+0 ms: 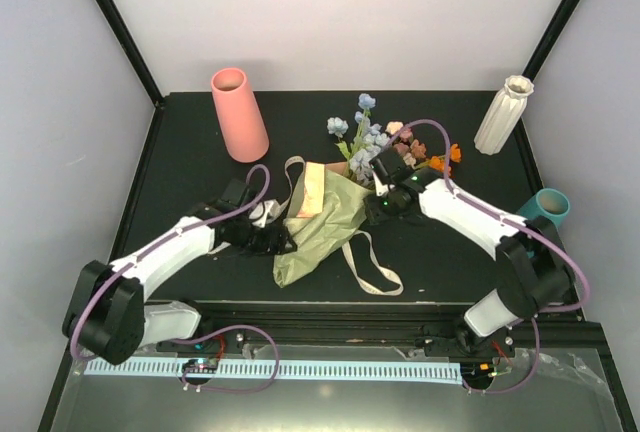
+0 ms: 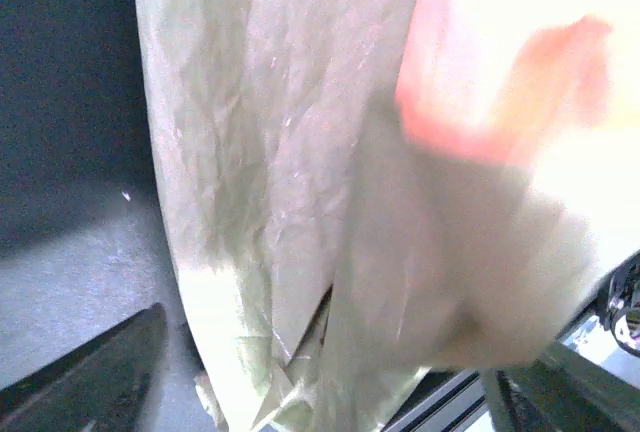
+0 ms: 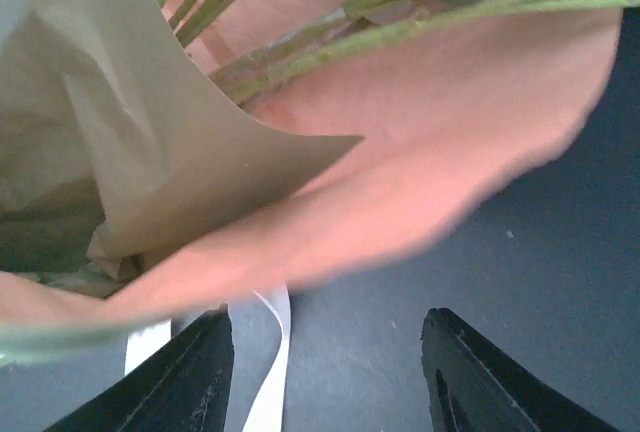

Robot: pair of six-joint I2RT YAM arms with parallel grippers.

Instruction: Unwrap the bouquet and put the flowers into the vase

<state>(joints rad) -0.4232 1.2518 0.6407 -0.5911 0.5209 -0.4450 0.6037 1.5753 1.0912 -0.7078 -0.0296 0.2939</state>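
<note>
Dark bench [image 1: 190, 152]; left jaws and right jaws gape wide beside the bouquet [image 1: 350, 184]; tugging paper [image 1: 315, 227] may scatter loose flowers [image 1: 370, 137].

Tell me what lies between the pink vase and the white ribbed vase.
In the top view, blooms of the flowers lie between the pink vase and the white vase.

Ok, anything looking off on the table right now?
Nothing spilled or damaged. The bouquet's paper lies half open and crumpled, the flowers on it, heads fanned toward the back. The untied ribbon trails loose toward the near edge of the table, where it could get snagged. The white vase holds no flowers.
</note>
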